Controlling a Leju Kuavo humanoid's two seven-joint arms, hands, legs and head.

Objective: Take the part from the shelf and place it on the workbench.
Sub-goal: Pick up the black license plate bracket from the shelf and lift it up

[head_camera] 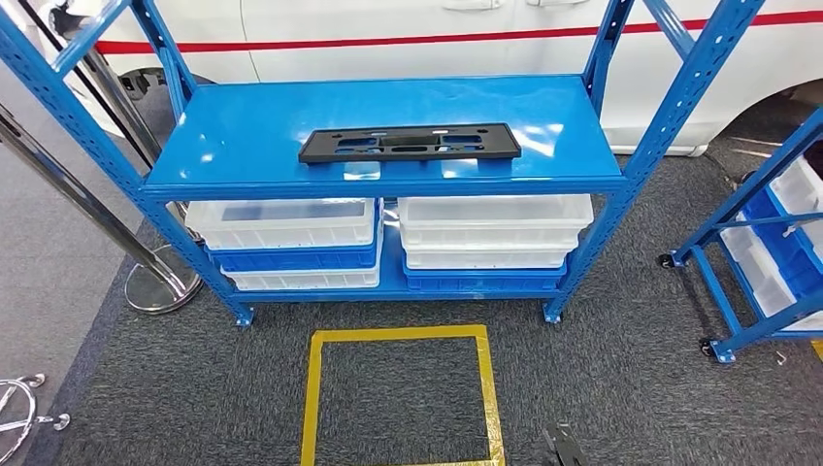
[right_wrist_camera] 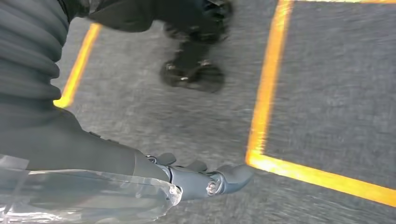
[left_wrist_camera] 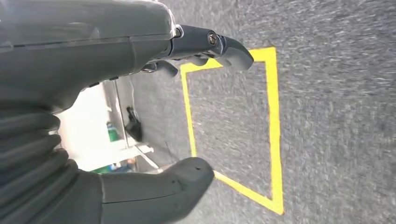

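The part is a flat, long black plastic plate with cut-out slots, lying on the glossy blue metal top of the shelf, near its front edge and about midway along. Under that top, on the lower level, sit stacked white and blue plastic bins, translucent and ribbed at the rims. The shelf stands on coarse grey carpet, where a square of yellow tape lies just in front of it. A white car body with a red stripe fills the background, a chrome post leans at the left, and a second blue rack with bins is cut off at the right edge.

The left wrist view shows the left hand hanging over the carpet and the tape square, its dark fingers and thick grey thumb apart, with nothing between them. The right wrist view, blurred, shows the right hand above the carpet beside a tape corner; its fingers lie nearly straight and hold nothing, and its thumb is out of frame.
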